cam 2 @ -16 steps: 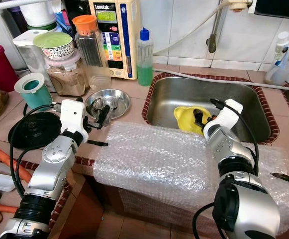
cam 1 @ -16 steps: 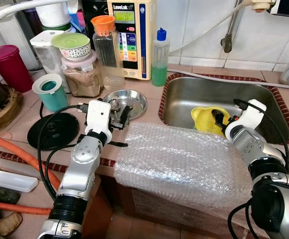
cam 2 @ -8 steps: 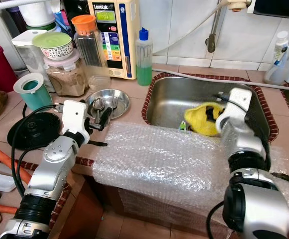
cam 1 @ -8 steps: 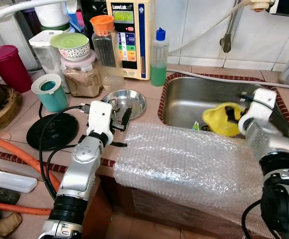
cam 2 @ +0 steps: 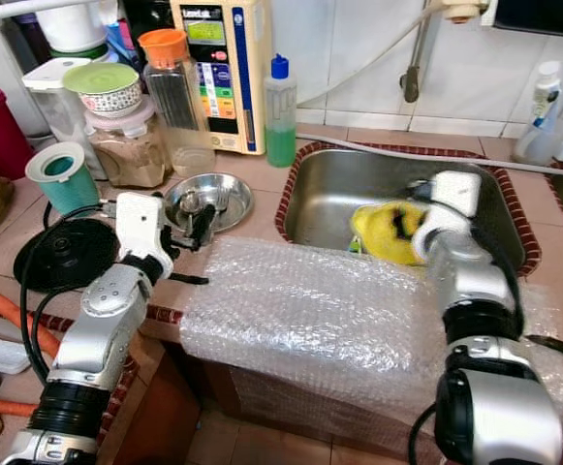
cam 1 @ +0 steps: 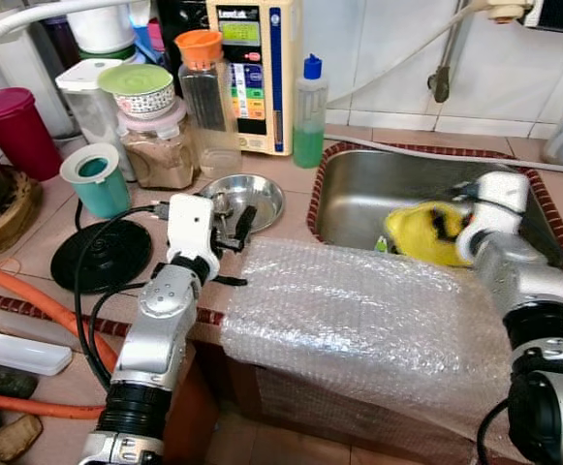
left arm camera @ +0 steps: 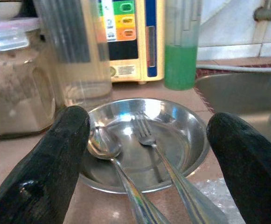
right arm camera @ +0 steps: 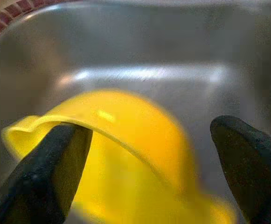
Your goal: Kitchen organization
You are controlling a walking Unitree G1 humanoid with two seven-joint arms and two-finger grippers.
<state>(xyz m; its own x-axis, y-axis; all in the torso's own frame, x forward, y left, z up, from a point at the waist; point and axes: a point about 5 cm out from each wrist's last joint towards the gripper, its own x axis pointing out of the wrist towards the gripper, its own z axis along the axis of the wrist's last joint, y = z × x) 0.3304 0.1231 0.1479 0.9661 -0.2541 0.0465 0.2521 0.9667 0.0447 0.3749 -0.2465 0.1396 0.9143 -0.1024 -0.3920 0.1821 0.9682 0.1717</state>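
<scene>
Yellow plastic bowl [cam 1: 422, 232] in the steel sink [cam 1: 368, 189], tilted, at 2 o'clock in the head view. Right gripper [right arm camera: 149, 172] reaching into the sink, jaws parted, one finger [right arm camera: 46, 172] touching the bowl's rim, the other clear of it. Left gripper [left arm camera: 147, 163] at 9 o'clock over the tiled surface [cam 1: 291, 189], jaws wide open, aimed at a steel dish [left arm camera: 186, 140] holding a spoon [left arm camera: 102, 144] and a fork [left arm camera: 147, 135]. Bubble wrap [cam 1: 349, 310] draped over the surface's front edge at 6 o'clock. Green soap bottle [cam 1: 309, 116], jars and a teal cup [cam 1: 97, 179] behind the dish, toward 11 o'clock.
</scene>
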